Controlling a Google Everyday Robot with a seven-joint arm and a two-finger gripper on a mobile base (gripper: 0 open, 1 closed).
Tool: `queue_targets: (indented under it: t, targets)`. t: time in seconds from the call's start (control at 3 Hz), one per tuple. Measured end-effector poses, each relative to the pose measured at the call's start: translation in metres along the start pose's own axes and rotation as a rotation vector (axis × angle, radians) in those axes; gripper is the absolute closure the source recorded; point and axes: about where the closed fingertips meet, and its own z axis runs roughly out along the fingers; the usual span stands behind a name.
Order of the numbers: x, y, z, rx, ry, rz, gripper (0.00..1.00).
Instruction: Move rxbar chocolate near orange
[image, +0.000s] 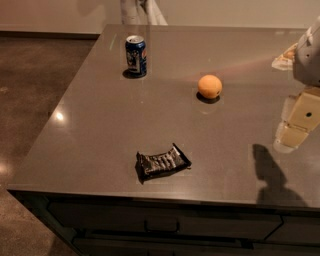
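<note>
Rxbar chocolate (162, 162) lay flat near the countertop's (90, 140) front edge, well apart from the orange (209, 86) farther back. Gripper (294, 131) hovered at the right edge of view; it was open. Blue soda can (135, 55) stood upright, rear left.

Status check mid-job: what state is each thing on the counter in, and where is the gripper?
chocolate bar: wrapped, lying flat near the front edge of the counter, well apart from the orange.
orange: resting alone, toward the back right.
soda can: standing upright, back left.
gripper: above the counter's right side, touching none of them.
</note>
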Motion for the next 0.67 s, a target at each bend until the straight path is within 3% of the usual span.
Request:
queue_targets:
  t: [0.33, 0.67]
  targets:
    - [-0.003, -0.001, -0.001, 0.001, -0.005, -0.004, 0.00]
    - [-0.022, 0.007, 0.009, -0.022, -0.032, -0.045, 0.00]
